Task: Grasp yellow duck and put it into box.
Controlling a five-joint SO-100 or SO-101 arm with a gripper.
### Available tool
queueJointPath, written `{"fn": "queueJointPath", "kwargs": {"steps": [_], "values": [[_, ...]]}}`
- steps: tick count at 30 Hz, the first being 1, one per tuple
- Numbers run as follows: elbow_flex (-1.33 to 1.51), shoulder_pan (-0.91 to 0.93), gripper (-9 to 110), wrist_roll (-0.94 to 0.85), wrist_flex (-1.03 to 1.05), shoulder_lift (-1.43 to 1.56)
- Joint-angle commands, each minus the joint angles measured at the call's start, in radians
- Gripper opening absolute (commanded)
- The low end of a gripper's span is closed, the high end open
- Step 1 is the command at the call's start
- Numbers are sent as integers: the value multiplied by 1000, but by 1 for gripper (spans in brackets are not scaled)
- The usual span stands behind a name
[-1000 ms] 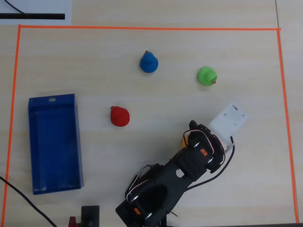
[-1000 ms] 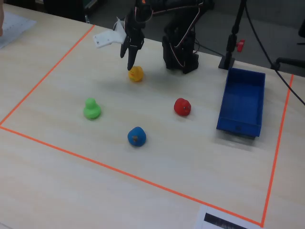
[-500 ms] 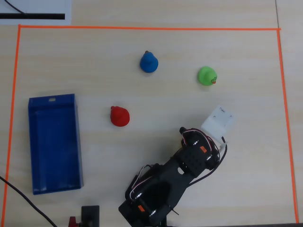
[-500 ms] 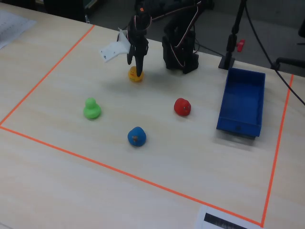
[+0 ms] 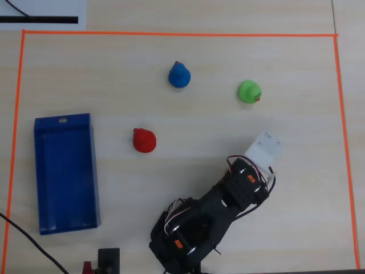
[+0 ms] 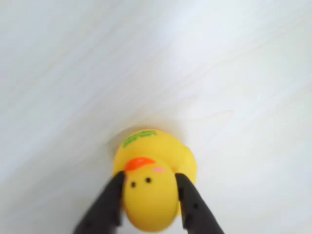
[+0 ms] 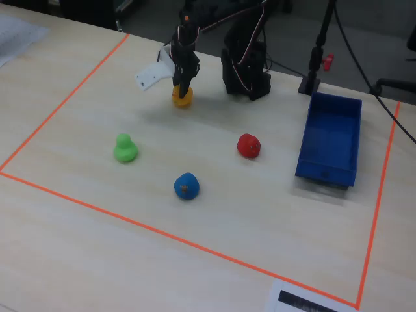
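The yellow duck (image 6: 153,187), with its orange beak, sits on the pale wood table. It faces the camera in the wrist view. My gripper (image 6: 148,178) has its two black fingers pressed against both sides of the duck's head. In the fixed view the duck (image 7: 182,97) is on the table under my gripper (image 7: 184,86), near the arm's base. In the overhead view my gripper (image 5: 258,164) and its white mount hide the duck. The blue box (image 5: 65,171) lies empty at the left in the overhead view and at the right in the fixed view (image 7: 331,136).
A red duck (image 5: 144,140), a blue duck (image 5: 179,75) and a green duck (image 5: 249,91) stand apart on the table. The red one is between my gripper and the box. Orange tape (image 5: 171,34) frames the work area. The arm's base (image 5: 182,234) is at the near edge.
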Motion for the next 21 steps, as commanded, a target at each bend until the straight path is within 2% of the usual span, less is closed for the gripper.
{"fn": "queueJointPath", "kwargs": {"steps": [1,11,17,21], "values": [[-60,2,0,-3,5,-5],[-12,-38,0,55,-23,138],[-130,-196,0,155,227,268],[-319,-420,0,255,466,301]]}}
